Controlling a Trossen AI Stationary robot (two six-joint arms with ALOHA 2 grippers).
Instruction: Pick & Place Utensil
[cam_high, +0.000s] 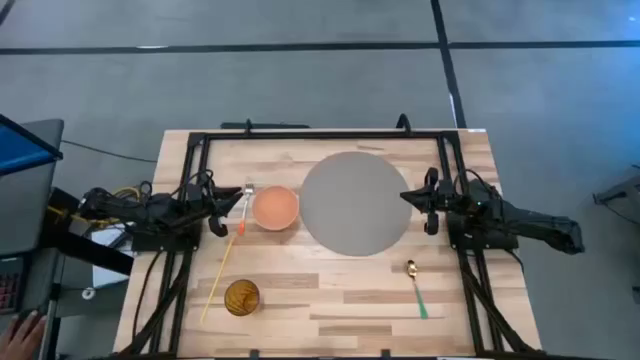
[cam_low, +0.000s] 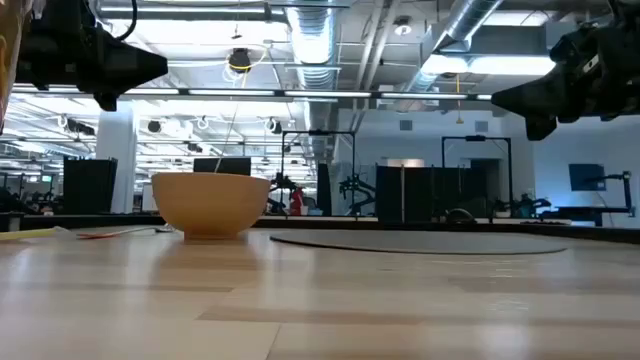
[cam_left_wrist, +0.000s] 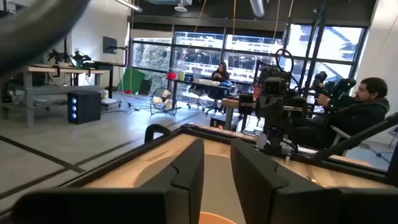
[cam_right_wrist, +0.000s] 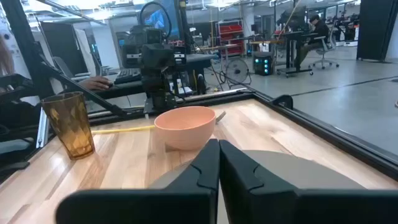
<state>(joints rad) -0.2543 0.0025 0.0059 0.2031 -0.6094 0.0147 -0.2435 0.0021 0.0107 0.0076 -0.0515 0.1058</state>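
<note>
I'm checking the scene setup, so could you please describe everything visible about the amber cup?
The amber cup is a translucent, faceted tumbler, seemingly plastic or glass, widening toward its rim. It stands upright and looks empty on the wooden table, near the front left corner, apart from the bowl. A yellow stick lies just beside it; contact cannot be judged.
</note>
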